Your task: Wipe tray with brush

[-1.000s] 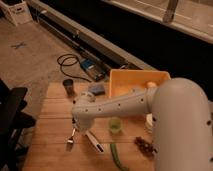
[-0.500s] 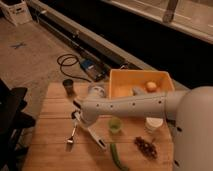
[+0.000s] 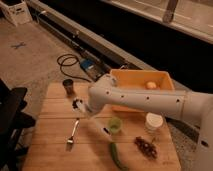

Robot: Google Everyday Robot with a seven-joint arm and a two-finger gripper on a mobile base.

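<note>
The yellow-orange tray stands at the back right of the wooden table, with a small round orange thing inside it. My gripper is left of the tray, over the middle of the table. It is shut on the upper end of the white-handled brush. The brush hangs slanting down to the right, and its dark end is close to the green cup. My white arm crosses in front of the tray's near wall and hides it.
A silver fork lies front left on the table. A dark cup stands at the back left. A white cup, grapes and a long green vegetable are front right. Cables lie on the floor behind.
My gripper has risen from near the fork toward the table's middle, and the brush has come up with it. The arm has drawn back and uncovered more of the tray.
</note>
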